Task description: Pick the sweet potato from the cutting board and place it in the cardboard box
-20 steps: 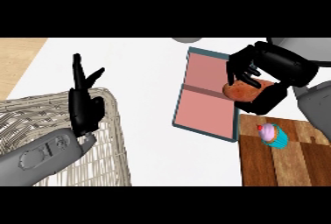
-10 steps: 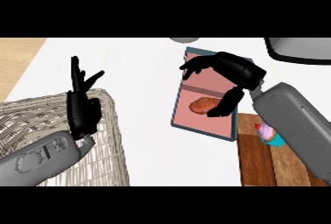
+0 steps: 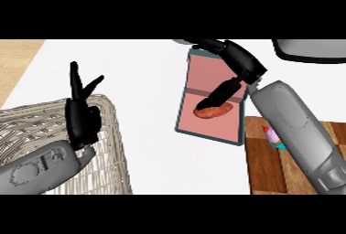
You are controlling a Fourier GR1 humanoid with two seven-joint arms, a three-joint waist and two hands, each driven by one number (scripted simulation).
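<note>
Two hands show in our head view, and only one is at work. Our right hand reaches over the far part of the cardboard box, the pink-floored tray with dark walls lying right of centre. Its fingers are spread and fairly straight; the thumb points down toward the sweet potato and seems to touch or nearly touch its far edge. We cannot see anything curled round the potato, so we judge it let go or nearly so.

The sweet potato lies on the floor of the box, in the near compartment, just near of the ridge that crosses the floor. It is no longer on the cutting board, the wooden slab to the near right, partly hidden under our right forearm. A small pink and teal object sits on the board beside that forearm.

We expect the potato to handle as a stiff, fairly light, rounded lump with a dull skin, unlikely to bruise but able to roll. If we must take it again, across its narrow middle is the place.

Our left hand rests open, fingers up, at the left, over the wicker basket.
</note>
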